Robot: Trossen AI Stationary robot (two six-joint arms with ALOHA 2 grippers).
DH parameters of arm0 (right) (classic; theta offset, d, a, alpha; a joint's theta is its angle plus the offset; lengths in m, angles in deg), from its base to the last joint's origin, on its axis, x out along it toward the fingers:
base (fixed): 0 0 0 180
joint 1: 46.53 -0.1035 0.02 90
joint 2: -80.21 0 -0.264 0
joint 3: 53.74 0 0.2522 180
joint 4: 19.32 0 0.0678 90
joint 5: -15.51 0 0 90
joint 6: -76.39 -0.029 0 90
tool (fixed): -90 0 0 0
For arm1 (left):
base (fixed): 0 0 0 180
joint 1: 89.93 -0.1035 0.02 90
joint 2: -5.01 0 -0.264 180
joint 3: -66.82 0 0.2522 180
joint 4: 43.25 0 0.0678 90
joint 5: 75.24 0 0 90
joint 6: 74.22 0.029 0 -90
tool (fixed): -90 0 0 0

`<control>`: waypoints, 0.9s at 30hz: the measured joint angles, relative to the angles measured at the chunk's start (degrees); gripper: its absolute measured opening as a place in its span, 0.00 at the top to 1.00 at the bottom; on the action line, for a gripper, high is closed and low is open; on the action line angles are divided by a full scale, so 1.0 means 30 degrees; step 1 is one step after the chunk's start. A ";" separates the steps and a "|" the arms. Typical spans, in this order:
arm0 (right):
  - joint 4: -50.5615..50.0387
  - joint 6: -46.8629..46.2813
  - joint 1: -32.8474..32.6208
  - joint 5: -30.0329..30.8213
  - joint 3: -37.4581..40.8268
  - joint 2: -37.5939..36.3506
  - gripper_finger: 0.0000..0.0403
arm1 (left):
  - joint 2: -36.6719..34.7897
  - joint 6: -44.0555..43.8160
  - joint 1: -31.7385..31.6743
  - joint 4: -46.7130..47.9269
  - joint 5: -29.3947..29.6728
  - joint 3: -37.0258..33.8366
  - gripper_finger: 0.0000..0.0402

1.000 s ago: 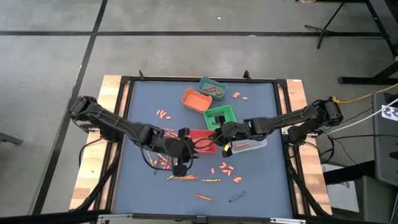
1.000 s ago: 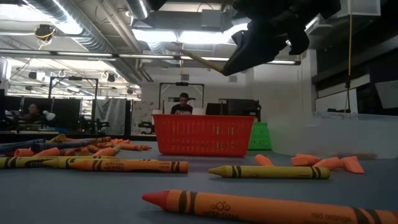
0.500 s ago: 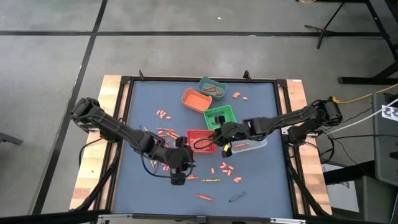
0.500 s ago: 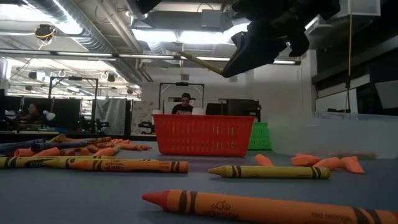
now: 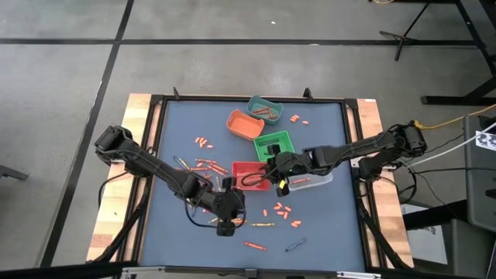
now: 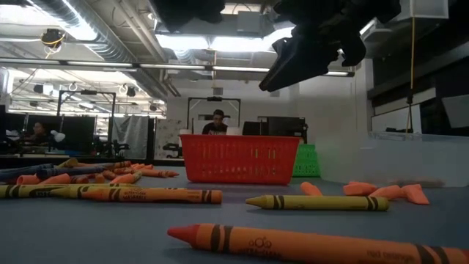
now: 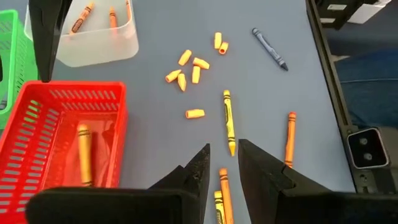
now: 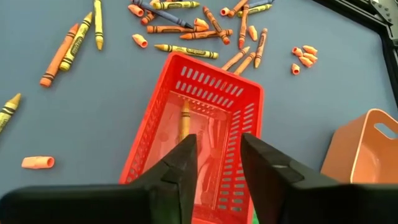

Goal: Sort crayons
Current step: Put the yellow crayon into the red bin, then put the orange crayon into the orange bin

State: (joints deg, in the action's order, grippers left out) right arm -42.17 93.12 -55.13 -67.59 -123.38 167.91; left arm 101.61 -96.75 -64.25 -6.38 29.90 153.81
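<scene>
Many crayons lie loose on the blue table top, among them a yellow one (image 7: 229, 121) and a group of orange stubs (image 7: 186, 68). My left gripper (image 7: 222, 152) hangs open above the table near its front edge (image 5: 235, 222), its fingers just short of the yellow crayon. My right gripper (image 8: 217, 140) stands open above the red bin (image 8: 205, 124), with nothing between its fingers. One orange-yellow crayon (image 8: 185, 118) lies on the bin's floor. In the low view my right gripper (image 6: 293, 62) shows as a dark shape above the red bin (image 6: 238, 158).
An orange bin (image 5: 244, 124), a teal bin (image 5: 265, 108) and a green bin (image 5: 273, 143) stand behind the red one. A clear bin (image 5: 310, 182) with crayons stands to its right. A dark crayon (image 5: 294, 245) and an orange one (image 5: 256, 246) lie near the front edge.
My right gripper has opened over the red bin; the crayon that stuck out from its fingers is gone from them. My left gripper has moved toward the table's near edge and down, staying open.
</scene>
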 joint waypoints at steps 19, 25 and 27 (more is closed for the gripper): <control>-0.0602 0.0007 0.0000 -0.0006 0.0007 -0.0007 0.68 | 0.2164 -0.2461 0.0080 -0.0930 -0.0603 0.0007 0.83; -0.0590 0.0007 0.0000 -0.0002 0.0007 -0.0007 0.68 | 0.3667 -0.2460 0.0075 -0.1192 -0.1771 0.0007 0.83; -0.0583 0.0007 0.0007 0.0003 0.0007 -0.0007 0.68 | 0.3960 -0.2461 0.0083 -0.1252 -0.1880 0.0007 0.83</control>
State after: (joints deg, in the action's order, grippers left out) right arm -43.91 93.14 -55.10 -67.58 -123.35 167.89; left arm 113.49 -104.13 -64.00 -10.14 24.26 153.83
